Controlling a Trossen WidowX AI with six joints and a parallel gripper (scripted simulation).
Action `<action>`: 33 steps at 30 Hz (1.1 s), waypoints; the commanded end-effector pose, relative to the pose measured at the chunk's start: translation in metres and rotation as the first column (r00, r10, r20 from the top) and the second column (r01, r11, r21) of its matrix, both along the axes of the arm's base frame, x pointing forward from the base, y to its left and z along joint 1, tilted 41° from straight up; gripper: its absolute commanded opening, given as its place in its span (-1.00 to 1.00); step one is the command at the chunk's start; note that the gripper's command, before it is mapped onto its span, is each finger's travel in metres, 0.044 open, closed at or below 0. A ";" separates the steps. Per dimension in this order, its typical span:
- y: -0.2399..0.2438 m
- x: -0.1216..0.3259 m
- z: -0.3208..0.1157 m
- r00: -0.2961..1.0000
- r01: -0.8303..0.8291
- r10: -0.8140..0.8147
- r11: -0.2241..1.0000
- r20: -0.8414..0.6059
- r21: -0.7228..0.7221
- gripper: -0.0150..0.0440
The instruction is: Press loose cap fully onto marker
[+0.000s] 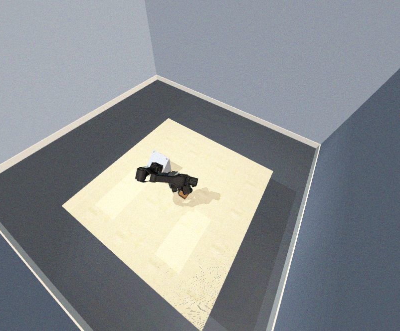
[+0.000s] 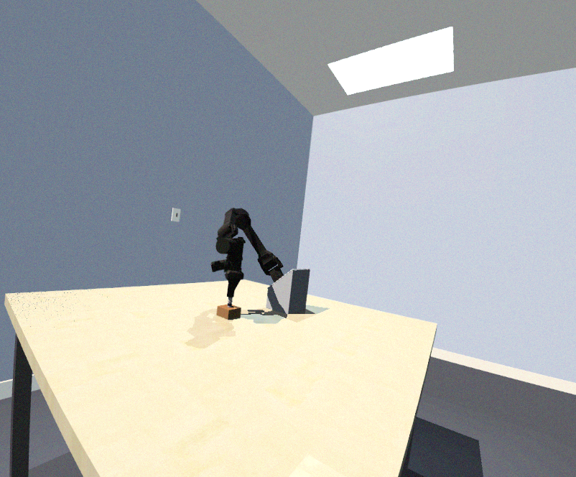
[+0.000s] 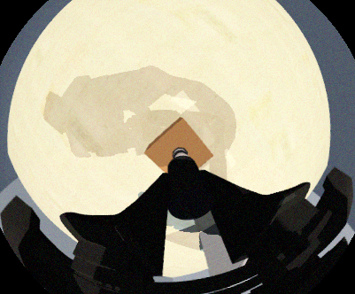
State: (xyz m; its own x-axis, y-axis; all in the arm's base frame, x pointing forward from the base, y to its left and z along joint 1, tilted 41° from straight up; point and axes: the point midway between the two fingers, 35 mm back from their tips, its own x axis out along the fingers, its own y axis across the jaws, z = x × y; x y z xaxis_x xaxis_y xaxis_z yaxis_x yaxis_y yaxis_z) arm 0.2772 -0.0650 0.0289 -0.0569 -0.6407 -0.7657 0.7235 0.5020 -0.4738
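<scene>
The orange-brown holder block sits on the table. The marker stands upright in it; only a short grey part with dark bands shows. My gripper is shut on the black cap, directly above the block. In the wrist view the cap's lower end covers the top of the marker and looks in line with it. The marker's tip is hidden, and how far the cap sits over it cannot be told. In the top view the arm hides the marker and cap.
The arm reaches from beside a pale, slanted-sided block on the table. The arm's shadow falls on the table around the holder block. The table edges are far from the gripper.
</scene>
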 end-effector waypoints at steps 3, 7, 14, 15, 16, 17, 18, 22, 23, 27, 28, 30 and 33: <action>-0.007 -0.002 -0.009 1.000 -0.005 0.005 1.000 -0.008 -0.006 -0.49; -0.011 -0.003 -0.013 1.000 -0.004 0.004 1.000 -0.008 -0.007 -0.49; -0.012 -0.003 -0.014 1.000 -0.004 0.004 1.000 -0.008 -0.007 -0.49; -0.012 -0.003 -0.014 1.000 -0.004 0.004 1.000 -0.008 -0.007 -0.49; -0.012 -0.003 -0.014 1.000 -0.004 0.004 1.000 -0.008 -0.007 -0.49; -0.012 -0.003 -0.014 1.000 -0.004 0.004 1.000 -0.008 -0.007 -0.49; -0.012 -0.003 -0.014 1.000 -0.004 0.004 1.000 -0.008 -0.007 -0.49; -0.011 -0.003 -0.013 1.000 0.000 0.000 1.000 -0.006 -0.003 -0.14; -0.011 -0.003 -0.013 1.000 0.000 0.000 1.000 -0.006 -0.003 -0.05; -0.011 -0.003 -0.013 1.000 0.000 0.000 1.000 -0.006 -0.003 0.31; -0.011 -0.003 -0.013 1.000 0.000 0.000 1.000 -0.006 -0.003 0.40; -0.011 -0.003 -0.013 1.000 0.000 0.000 1.000 -0.006 -0.003 0.58; -0.011 -0.003 -0.013 1.000 0.000 0.000 1.000 -0.006 -0.003 0.84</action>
